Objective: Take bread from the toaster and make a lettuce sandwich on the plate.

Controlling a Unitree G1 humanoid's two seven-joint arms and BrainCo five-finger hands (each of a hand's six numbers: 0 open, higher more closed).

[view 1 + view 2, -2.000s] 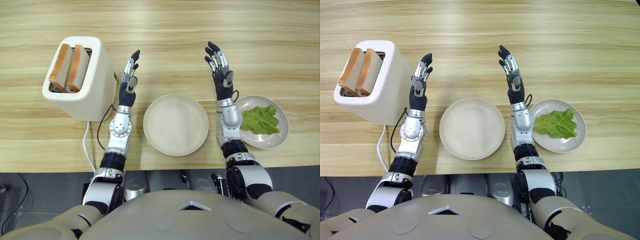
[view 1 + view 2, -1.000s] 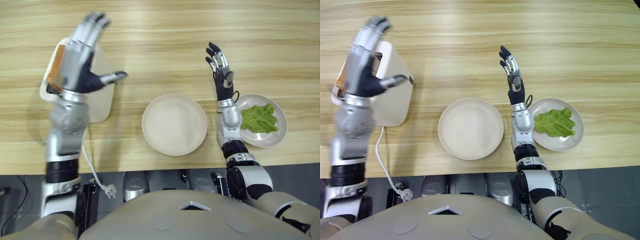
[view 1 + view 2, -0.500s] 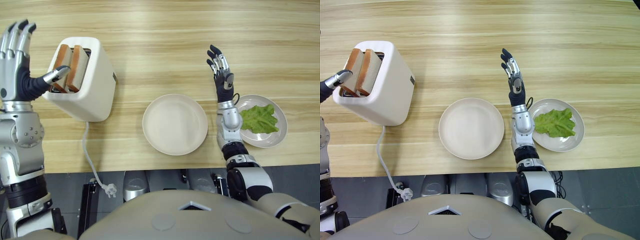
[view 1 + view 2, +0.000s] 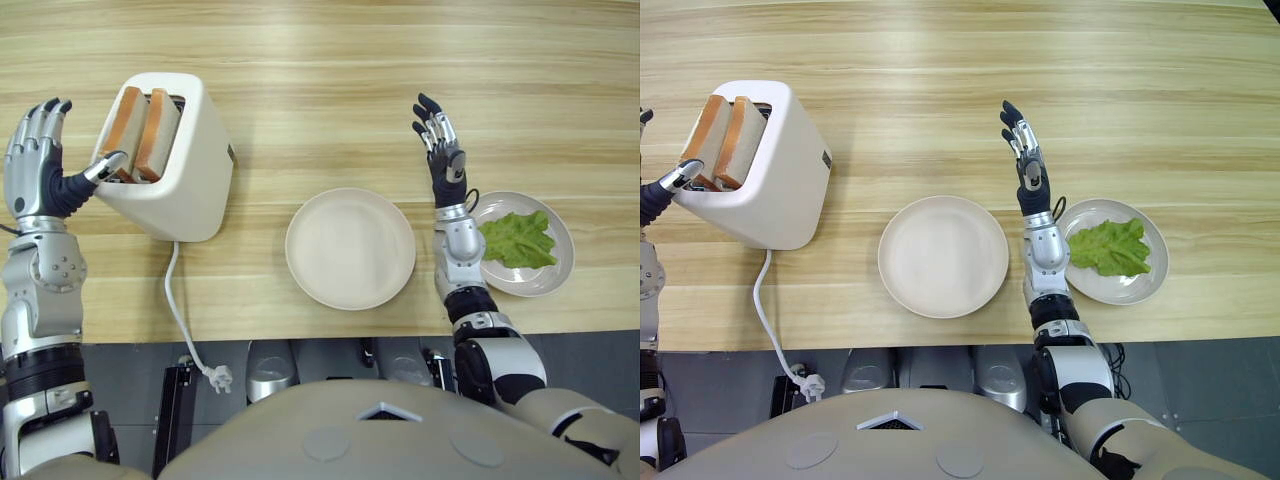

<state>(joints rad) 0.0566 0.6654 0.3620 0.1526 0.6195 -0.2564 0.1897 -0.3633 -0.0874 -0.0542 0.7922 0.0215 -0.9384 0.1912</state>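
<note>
Two bread slices in the toaster slots — left robot hand spread just beside it, thumb at its top edge. Between plate and lettuce, right robot hand spread, holding nothing.

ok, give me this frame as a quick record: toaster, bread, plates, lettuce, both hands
toaster: white, left on the table
bread: two slices upright in the slots
plate: centre, nothing on it
lettuce: on the small plate at right
left hand: open, left of the toaster, thumb at its top edge by the nearer slice; contact unclear
right hand: open, holds nothing, fingers pointing away, between the two plates
</note>
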